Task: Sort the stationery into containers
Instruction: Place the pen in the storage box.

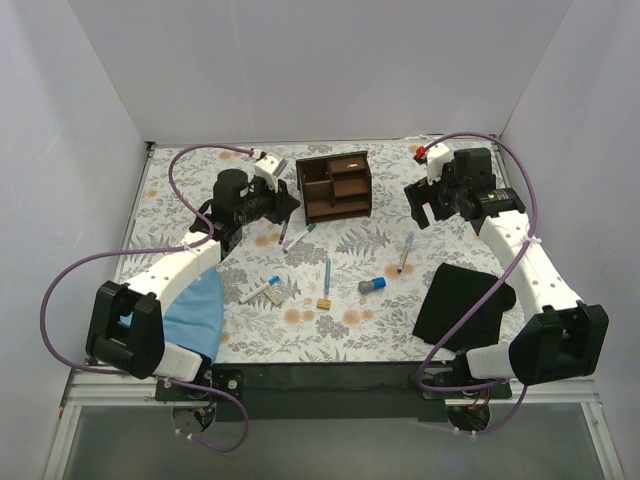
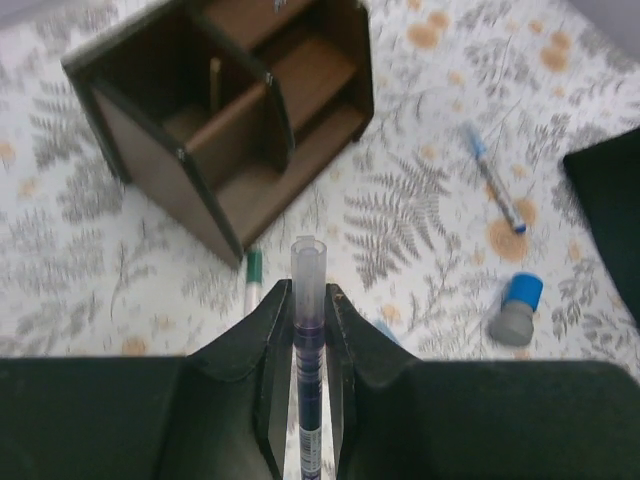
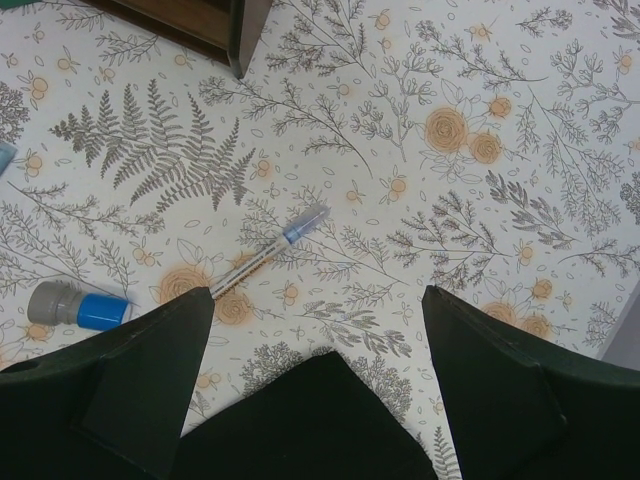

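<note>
The dark-brown wooden organiser (image 1: 334, 186) stands at the back middle, its slots facing the arms; it also shows in the left wrist view (image 2: 230, 110). My left gripper (image 1: 283, 206) (image 2: 308, 296) is just left of and in front of it, shut on a pen with a clear cap and dark purple barrel (image 2: 308, 262) pointing at the organiser. My right gripper (image 1: 430, 206) (image 3: 318, 298) is open and empty above the mat, right of the organiser. On the mat lie a teal-tipped pen (image 1: 298, 238) (image 2: 253, 272), a blue pen (image 1: 327, 275), a blue-capped pen (image 1: 404, 253) (image 3: 270, 250), a white marker (image 1: 260, 290), a tan block (image 1: 324, 303), a beige piece (image 1: 276, 296) and a blue-and-grey cylinder (image 1: 373, 285) (image 3: 78, 306).
A black cloth (image 1: 463, 300) (image 3: 310, 420) lies at the front right, under my right gripper's near side. A light-blue cloth (image 1: 195, 315) lies at the front left by the left arm. White walls close in the floral mat (image 1: 360, 320).
</note>
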You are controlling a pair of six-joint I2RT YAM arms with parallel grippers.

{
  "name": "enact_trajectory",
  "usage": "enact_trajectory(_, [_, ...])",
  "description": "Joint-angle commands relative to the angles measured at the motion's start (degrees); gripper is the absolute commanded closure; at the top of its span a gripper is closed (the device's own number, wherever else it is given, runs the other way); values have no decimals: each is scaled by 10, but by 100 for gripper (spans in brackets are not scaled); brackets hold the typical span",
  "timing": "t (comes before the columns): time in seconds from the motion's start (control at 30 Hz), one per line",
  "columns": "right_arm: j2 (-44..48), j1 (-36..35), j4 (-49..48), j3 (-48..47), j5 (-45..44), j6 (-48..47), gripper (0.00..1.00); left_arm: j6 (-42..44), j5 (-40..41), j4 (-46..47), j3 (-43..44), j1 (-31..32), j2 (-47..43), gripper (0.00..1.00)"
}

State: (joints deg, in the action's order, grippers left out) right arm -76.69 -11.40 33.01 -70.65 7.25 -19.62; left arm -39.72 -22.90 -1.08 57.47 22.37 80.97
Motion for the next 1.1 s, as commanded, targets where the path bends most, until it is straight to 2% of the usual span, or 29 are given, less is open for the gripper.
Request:
enact_trajectory(0.0, [-11, -4, -6, -15, -3, -7, 5, 18, -41, 367, -19, 6, 4, 100])
enact_trajectory(0.23, [-22, -3, -10, -16, -4, -13, 5, -1, -43, 485, 134, 11, 189, 100])
enact_trajectory(0.57, [-23, -4, -19, 0, -6, -11, 5, 11, -10, 511, 276, 15, 332, 100])
enact_trajectory(0.77, [-33, -4, -19, -5, -6, -12, 5, 13, 10, 513, 298, 15, 362, 100])
enact_trajectory(1.07, [-44, -4, -20, -6, -6, -9, 5, 9, 16, 509, 272, 15, 372, 100])
